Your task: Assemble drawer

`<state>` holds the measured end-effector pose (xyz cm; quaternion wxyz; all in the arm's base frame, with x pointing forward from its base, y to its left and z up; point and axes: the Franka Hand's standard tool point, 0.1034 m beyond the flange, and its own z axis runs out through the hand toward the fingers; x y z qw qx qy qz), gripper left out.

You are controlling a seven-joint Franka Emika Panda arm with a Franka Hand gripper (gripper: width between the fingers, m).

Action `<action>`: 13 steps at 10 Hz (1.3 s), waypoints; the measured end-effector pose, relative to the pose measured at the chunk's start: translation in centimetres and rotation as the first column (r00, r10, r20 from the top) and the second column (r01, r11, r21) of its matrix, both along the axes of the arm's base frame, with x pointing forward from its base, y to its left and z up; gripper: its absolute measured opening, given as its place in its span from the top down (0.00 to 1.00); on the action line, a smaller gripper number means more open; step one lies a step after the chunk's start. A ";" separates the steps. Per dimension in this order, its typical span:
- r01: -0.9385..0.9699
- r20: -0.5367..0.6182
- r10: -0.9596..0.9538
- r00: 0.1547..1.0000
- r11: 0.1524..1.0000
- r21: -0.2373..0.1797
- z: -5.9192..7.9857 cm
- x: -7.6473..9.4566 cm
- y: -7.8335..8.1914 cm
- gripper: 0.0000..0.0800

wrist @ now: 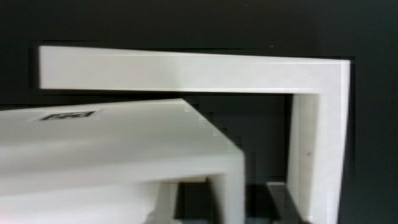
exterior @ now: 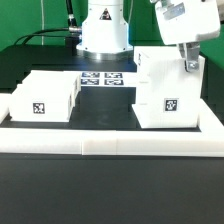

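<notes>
Below, black table (exterior: pixel 106 108) under white housing (exterior: pixel 168 92)

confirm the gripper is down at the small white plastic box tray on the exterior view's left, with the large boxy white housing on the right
One thing is wrong: the exterior view shows the gripper down at the large boxy white housing on its right, not at the small white plastic box tray on its left. Their sides are as stated.

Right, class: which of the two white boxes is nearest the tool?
The taller box on the exterior view's right: the tool is at its top edge; the lower box sits apart on that view's left.
</notes>
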<state>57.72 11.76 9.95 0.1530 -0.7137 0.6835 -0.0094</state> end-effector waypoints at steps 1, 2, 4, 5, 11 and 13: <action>-0.002 -0.004 0.002 1.000 1.000 0.007 0.1 0.6 0.1 0.93; -0.008 0.000 0.008 1.000 1.000 0.005 0.2 0.5 0.2 0.93; -0.016 0.001 0.016 1.000 1.000 0.003 0.3 0.5 0.2 0.93; -0.017 0.001 0.017 1.000 1.000 0.003 0.3 0.5 0.3 0.93; 0.017 -0.014 -0.017 1.000 0.999 0.030 0.1 4.4 0.3 0.93; 0.024 -0.016 -0.023 1.000 0.999 0.035 0.0 5.4 0.3 0.93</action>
